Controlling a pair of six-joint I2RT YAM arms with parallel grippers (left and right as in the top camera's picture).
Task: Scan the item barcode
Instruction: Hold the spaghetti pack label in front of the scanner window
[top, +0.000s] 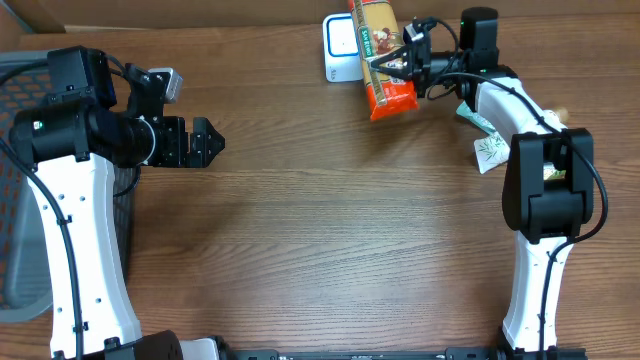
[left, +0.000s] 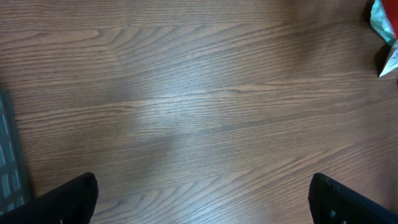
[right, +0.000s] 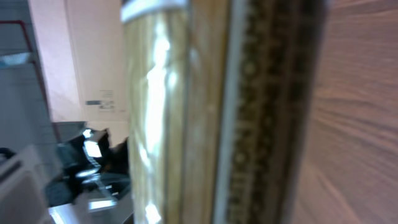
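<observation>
Overhead: pasta pack (top: 390, 98) where? —J
Far side of table (top: 320, 230), pinched in right gripper (top: 398, 62), just beside white scanner (top: 340, 48). —M
Left gripper (top: 208, 143)? —J
Jaws wide apart, holding nothing, near basket (top: 15, 230). —M

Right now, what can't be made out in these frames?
- Pasta packet: no barcode shows overhead; the right wrist view is only a blurred close-up.
- White scanner: overhead, the packet covers its right side; its face is too small to read.
- Right pincer: fingers missing from its own view, the packet fills the frame.
- Teal-white pouch: cut off by the left wrist view's right edge.
</observation>
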